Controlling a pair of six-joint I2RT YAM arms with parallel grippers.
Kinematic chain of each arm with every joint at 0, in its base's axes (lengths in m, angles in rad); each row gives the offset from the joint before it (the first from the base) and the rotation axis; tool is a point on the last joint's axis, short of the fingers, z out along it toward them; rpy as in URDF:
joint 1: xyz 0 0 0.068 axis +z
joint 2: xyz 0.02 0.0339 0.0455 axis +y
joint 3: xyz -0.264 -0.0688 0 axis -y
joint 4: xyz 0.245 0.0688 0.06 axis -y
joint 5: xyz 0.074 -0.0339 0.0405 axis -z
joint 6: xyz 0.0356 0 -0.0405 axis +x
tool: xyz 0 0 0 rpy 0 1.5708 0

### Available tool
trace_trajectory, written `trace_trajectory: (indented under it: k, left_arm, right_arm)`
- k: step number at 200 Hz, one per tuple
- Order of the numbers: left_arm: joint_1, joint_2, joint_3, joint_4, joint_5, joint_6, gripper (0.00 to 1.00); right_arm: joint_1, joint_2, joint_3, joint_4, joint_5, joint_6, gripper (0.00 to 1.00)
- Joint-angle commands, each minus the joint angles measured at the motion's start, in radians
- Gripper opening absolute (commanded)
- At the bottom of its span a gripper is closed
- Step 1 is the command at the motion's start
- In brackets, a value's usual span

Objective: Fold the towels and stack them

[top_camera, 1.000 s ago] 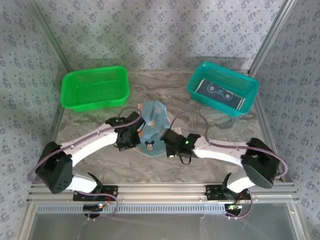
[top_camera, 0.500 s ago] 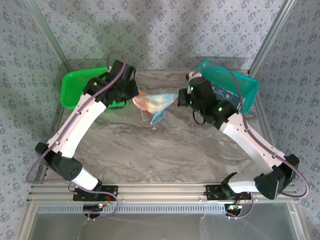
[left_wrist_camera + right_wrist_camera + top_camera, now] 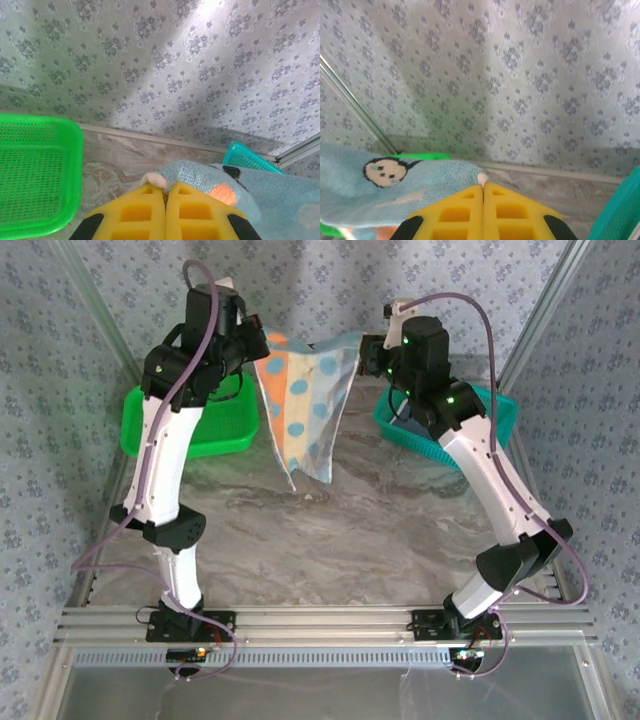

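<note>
1. The white-and-black left arm (image 3: 165,440) stands tall, its wrist high.
2. The yellow-fingered left gripper (image 3: 165,189) is pinched tight on a corner of the light blue printed cloth towel (image 3: 300,400).
3. The right arm (image 3: 490,470) reaches up; the right gripper (image 3: 483,189) clamps the opposite corner.

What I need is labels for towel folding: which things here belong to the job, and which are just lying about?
Job in hand:
towel, hanging spread in the air
left pincer and right pincer, each shut on a top corner

Lying about:
green basket
teal basket
</note>
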Motion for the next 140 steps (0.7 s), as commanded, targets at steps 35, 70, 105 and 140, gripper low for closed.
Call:
trace_trajectory:
  k: [35, 70, 105, 140]
  left_arm:
    - [0.005, -0.078, -0.008, -0.032, 0.006, 0.024, 0.0]
    - [-0.043, -0.177, -0.131, -0.034, -0.002, 0.004, 0.0]
    - [-0.145, -0.323, -0.321, -0.005, -0.089, -0.027, 0.0]
    - [-0.241, -0.485, -0.511, 0.056, -0.132, -0.096, 0.0]
  right_arm:
    - [-0.002, -0.017, 0.069, 0.021, -0.031, -0.028, 0.0]
    - [0.025, -0.111, -0.035, 0.04, -0.024, -0.015, 0.0]
    - [0.086, -0.253, -0.168, 0.029, 0.028, -0.022, 0.0]
    - [0.215, -0.393, -0.253, -0.022, 0.135, -0.058, 0.0]
